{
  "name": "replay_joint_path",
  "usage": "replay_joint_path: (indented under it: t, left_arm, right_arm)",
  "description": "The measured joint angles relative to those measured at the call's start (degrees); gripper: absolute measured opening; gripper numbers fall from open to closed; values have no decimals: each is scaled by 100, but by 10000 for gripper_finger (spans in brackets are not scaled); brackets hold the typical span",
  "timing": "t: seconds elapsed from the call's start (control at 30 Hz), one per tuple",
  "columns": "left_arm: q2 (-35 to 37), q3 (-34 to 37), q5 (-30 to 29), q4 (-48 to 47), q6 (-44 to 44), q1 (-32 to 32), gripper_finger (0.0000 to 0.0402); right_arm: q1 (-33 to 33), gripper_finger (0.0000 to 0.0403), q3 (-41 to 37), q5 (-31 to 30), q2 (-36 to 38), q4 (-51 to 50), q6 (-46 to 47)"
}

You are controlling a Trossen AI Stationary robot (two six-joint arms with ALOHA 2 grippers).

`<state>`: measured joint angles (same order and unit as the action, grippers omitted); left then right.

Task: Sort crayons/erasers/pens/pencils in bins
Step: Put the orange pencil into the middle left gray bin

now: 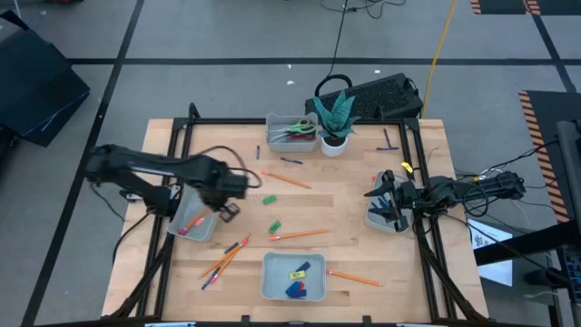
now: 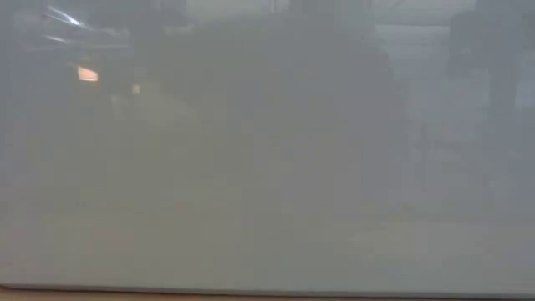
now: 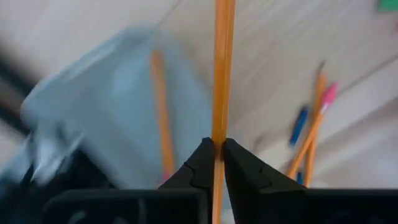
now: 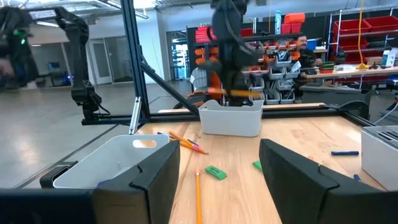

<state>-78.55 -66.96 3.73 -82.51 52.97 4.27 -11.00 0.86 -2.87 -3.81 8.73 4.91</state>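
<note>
Left wrist view shows a pencil pinched between the left gripper's two dark fingers, its orange shaft running straight out past the tips. Just beside it lies a grey bin with another pencil inside. Beyond, on the wooden table, a few more pencils and a blue pen lie together.

From above, the left gripper sits at the corner of the left bin, over the table's left side. A cluster of pencils and pens lies near it toward the front edge. The front bin holds a yellow eraser and blue erasers. Two green erasers lie loose at mid-table, with single pencils scattered around. The back bin holds scissors, beside a potted plant.

The right gripper rests over the right bin at the table's right edge; in its wrist view its fingers stand wide apart, holding nothing. A pen lies near the back right corner.

Low view is fogged grey, with nothing readable.
</note>
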Motion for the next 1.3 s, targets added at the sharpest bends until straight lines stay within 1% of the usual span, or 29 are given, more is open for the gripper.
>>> replay_joint_path:
  t: [0.1,0.13,0.23,0.33,0.4,0.53,0.63,0.73,0.87,1.0,1.1,1.2,1.3]
  left_arm:
    - [570,0,26,-728,796,232,29]
    - [713,15,-24,-802,1082,299,29]
    - [1161,317,-147,-450,1458,426,29]
    - [1198,755,-159,-527,1668,437,30]
    - [1154,1141,-58,-615,1730,393,30]
    - [1119,1786,45,-483,1760,244,30]
    - [1129,1999,-118,3,1540,189,30]
    - [1132,2050,-230,319,1289,179,30]
    - [1130,2061,-227,321,879,199,30]
    - [1130,2059,-229,177,137,388,30]
    - [1130,2059,-400,145,-305,534,30]
    - [1130,2061,-607,186,-494,622,30]
    - [1130,2061,-656,394,-564,681,30]
  right_arm:
    - [1,212,0,0,0,0,-2]
    - [0,212,0,-1,0,0,-1]
    - [0,212,0,0,-1,0,0]
    - [0,212,-2,-1,-1,0,0]
    - [1,212,-2,0,0,-15,-2]
    - [-1,212,-2,0,-1,-2,-1]
    - [1,212,-2,-1,-2,-2,-1]
    - [1,212,-2,0,-2,-2,-2]
    - [0,212,-2,-2,-2,-2,0]
    - [1,212,-2,-1,-2,-2,0]
    - [1,212,-2,0,-2,-2,0]
    - [0,212,-2,0,-2,-2,0]
    - [1,212,-2,-1,-2,-2,-2]
